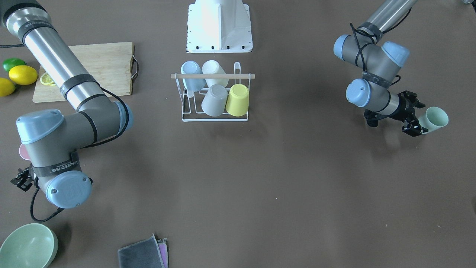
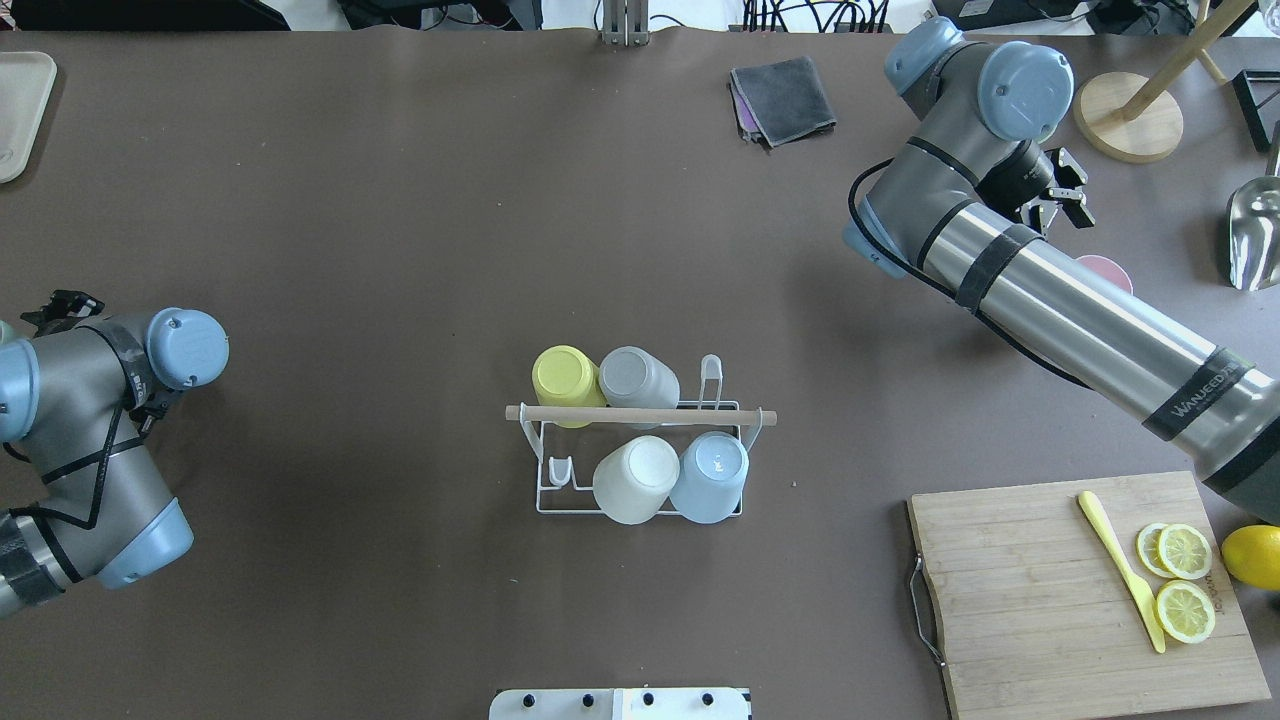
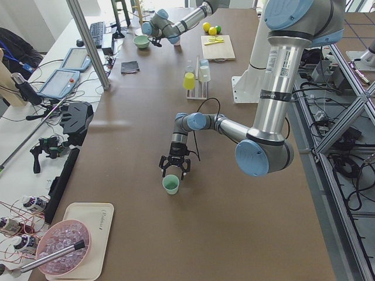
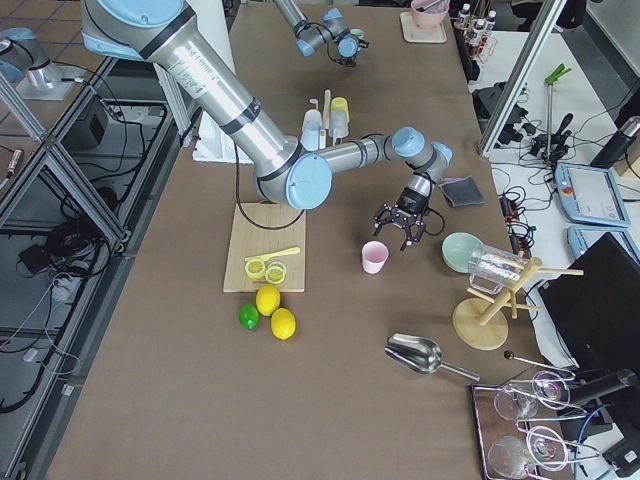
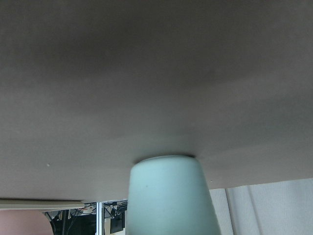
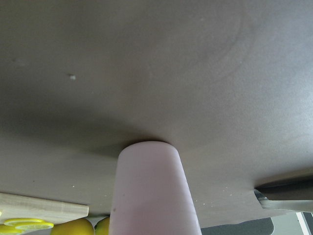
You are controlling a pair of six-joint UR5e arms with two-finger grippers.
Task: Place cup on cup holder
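The cup holder (image 2: 640,413), a white wire rack with a wooden rod, stands mid-table (image 1: 214,76) and holds several upturned cups: yellow (image 2: 565,378), grey, white and blue. A mint green cup (image 1: 437,118) stands upright on the table; my left gripper (image 1: 418,119) is open, its fingertips at the cup's sides, seen from the left (image 3: 174,170). The cup fills the bottom of the left wrist view (image 5: 168,196). A pink cup (image 4: 374,256) stands upright, half hidden by my right arm (image 2: 1105,272). My right gripper (image 2: 1075,192) is open beside it.
A wooden cutting board (image 2: 1000,600) with lemon slices and a yellow knife lies at the near right, lemons (image 1: 22,74) and a lime beside it. A green bowl (image 1: 28,245), folded cloths (image 2: 785,98), a wooden stand (image 2: 1130,115), a metal scoop (image 2: 1255,230).
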